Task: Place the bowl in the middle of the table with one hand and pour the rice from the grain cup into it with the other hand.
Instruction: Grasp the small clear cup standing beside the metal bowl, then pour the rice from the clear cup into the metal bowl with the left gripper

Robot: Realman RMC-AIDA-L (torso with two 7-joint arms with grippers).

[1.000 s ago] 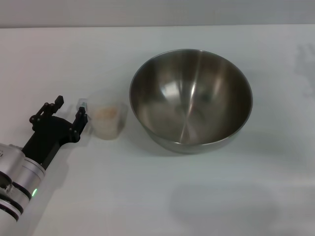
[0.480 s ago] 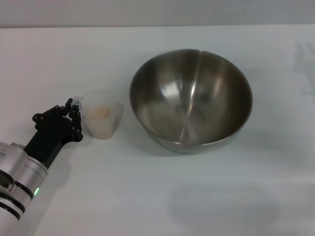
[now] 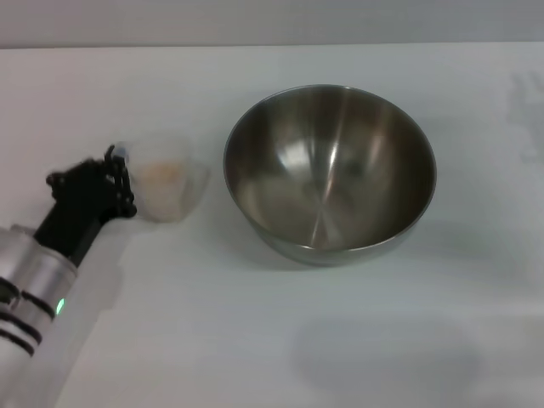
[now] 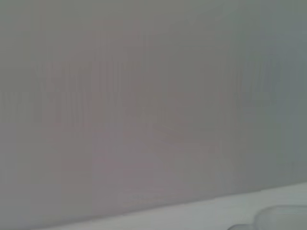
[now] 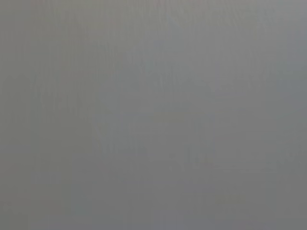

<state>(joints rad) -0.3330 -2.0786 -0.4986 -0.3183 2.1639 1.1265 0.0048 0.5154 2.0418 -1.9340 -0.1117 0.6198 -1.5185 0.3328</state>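
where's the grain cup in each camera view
Head view: the grain cup sits left of the bowl, with the left gripper closed on its handle side.
Left wrist view: only a pale clear rim at the lower right corner, probably the cup.
Right wrist view: not in it.
Shared landmark: the white table, a strip in the left wrist view.

One bowl (image 3: 330,174) is seen on the surface (image 3: 255,340). One grain cup (image 3: 165,189) is counted beside it, with one small heap of rice (image 3: 161,172) inside. One gripper (image 3: 112,180) is counted.
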